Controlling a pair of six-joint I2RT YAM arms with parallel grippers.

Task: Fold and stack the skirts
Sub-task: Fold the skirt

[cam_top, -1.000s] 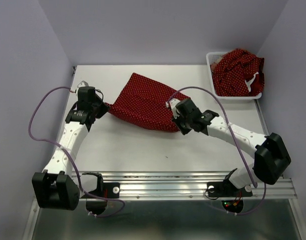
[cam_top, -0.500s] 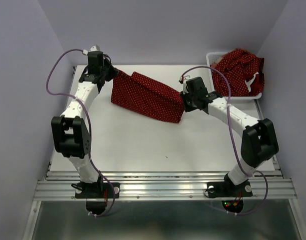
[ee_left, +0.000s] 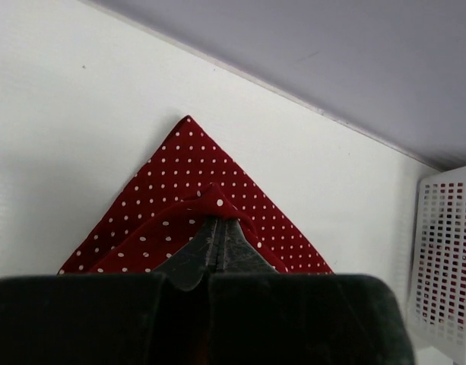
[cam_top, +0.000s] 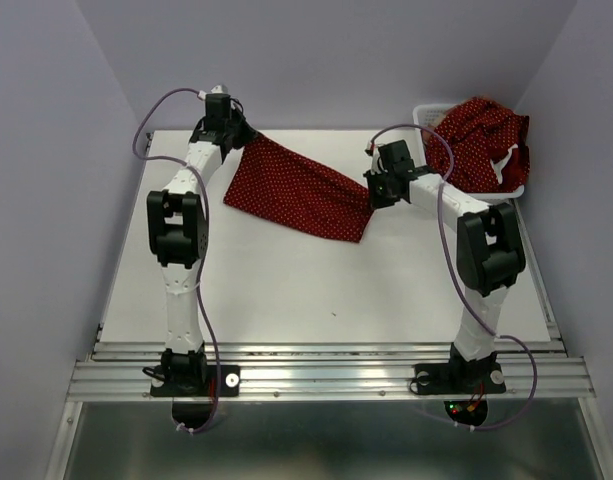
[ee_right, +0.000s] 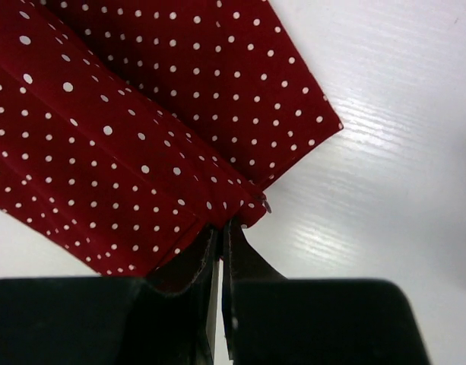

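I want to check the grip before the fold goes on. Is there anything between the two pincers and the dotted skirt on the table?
Nothing visible. The left pincer is shut on one end of the dotted skirt, and the right pincer is shut on the other end. The basket stands apart, to the right.

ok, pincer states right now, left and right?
Left pincer: closed, pinching a corner of the polka-dot skirt.
Right pincer: closed, pinching the same skirt's edge at the other end.
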